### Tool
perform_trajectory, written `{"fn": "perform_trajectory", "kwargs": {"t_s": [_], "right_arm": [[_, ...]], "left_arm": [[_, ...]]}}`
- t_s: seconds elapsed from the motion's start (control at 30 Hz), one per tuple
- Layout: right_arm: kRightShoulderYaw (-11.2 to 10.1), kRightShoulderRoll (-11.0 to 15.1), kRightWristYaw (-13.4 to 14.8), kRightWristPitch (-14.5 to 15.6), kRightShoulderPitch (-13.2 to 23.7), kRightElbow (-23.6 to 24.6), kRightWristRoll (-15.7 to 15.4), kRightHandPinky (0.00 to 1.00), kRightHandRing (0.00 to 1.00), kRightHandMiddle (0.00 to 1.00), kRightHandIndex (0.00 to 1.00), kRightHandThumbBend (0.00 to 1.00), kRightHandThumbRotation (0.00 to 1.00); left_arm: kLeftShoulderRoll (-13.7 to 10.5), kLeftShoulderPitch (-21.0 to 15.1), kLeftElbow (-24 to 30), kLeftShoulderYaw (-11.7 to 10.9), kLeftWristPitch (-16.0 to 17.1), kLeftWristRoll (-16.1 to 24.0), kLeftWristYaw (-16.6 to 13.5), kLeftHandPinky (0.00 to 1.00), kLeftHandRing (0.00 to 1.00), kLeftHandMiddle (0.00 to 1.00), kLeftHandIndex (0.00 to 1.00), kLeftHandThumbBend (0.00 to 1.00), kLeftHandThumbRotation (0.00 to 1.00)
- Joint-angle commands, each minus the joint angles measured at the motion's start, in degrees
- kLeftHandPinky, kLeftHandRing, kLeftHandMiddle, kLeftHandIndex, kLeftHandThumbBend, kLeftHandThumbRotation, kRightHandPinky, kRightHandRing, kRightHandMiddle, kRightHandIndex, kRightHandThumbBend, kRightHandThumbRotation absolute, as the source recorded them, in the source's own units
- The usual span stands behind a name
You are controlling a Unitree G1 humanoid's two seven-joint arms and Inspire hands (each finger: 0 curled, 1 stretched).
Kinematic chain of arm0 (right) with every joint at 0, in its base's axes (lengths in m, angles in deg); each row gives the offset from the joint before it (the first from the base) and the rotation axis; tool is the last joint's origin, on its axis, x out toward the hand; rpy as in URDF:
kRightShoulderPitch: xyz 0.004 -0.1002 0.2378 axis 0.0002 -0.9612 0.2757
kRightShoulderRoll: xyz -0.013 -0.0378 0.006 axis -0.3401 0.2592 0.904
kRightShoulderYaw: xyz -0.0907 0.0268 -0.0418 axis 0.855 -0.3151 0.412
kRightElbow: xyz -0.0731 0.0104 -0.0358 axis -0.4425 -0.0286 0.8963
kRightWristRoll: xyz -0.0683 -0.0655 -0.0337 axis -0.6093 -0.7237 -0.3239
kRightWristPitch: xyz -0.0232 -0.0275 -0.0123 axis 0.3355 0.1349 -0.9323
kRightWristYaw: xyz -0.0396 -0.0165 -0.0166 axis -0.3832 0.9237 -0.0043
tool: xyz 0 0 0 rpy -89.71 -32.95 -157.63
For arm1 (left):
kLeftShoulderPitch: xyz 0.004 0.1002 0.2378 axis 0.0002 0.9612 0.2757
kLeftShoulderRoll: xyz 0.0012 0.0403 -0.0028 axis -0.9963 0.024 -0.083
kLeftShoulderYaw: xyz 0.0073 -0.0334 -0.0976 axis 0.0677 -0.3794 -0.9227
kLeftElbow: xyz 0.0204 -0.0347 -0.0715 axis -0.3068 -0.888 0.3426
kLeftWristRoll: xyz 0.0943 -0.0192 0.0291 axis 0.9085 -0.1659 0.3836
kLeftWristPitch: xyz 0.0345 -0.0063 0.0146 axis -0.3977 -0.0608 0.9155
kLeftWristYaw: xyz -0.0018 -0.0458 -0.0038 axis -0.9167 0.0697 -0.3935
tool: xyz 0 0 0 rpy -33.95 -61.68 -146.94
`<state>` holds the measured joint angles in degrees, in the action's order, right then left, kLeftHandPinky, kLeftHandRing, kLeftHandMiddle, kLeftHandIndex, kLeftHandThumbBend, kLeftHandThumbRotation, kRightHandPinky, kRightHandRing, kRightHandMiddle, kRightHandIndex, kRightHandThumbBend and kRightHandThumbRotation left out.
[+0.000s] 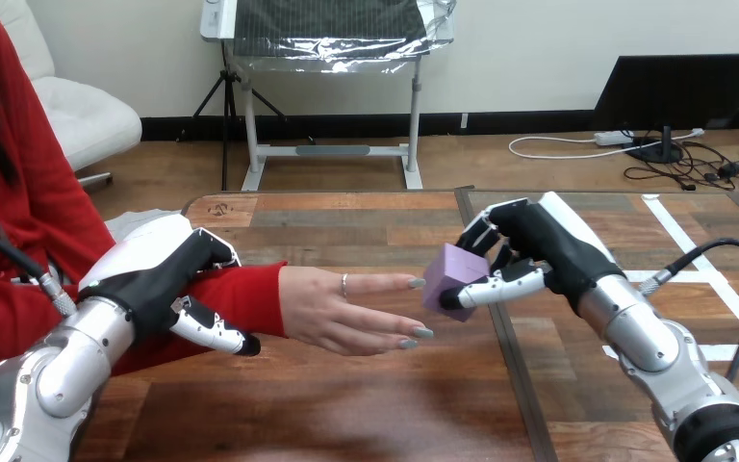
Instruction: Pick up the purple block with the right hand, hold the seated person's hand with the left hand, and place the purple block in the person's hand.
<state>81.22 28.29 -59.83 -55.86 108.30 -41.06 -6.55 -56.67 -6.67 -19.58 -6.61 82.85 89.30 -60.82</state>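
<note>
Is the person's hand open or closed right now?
Open. The person's hand has its fingers stretched out and holds nothing; the purple block is pinched in the robot's right hand.

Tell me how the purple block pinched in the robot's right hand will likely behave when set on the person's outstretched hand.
The small purple cube-shaped block shows crisp edges under the right hand's pinch, so it is probably stiff. Flat faces suggest it will sit rather than roll on the person's hand. Its matte surface probably grips rather than slips.
</note>
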Motion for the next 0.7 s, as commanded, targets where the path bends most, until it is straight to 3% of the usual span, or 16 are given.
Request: {"fn": "perform_trajectory", "kwargs": {"t_s": [0.0,0.67], "right_arm": [[-1.7,-1.6,-0.4,-1.9,2.3,5.9,2.4,0.23,0.28,0.34,0.44,0.84,0.0],[-1.4,-4.3,-1.4,-2.0,0.5,11.2,3.5,0.2,0.25,0.33,0.44,0.84,0.0]], "left_arm": [[1.2,-9.9,5.4,-2.0,0.5,-1.0,-1.5,0.27,0.33,0.4,0.41,0.79,0.0],[4.5,-11.9,3.2,-1.4,1.4,-0.5,-3.6,0.26,0.32,0.39,0.41,0.78,0.0]]}}
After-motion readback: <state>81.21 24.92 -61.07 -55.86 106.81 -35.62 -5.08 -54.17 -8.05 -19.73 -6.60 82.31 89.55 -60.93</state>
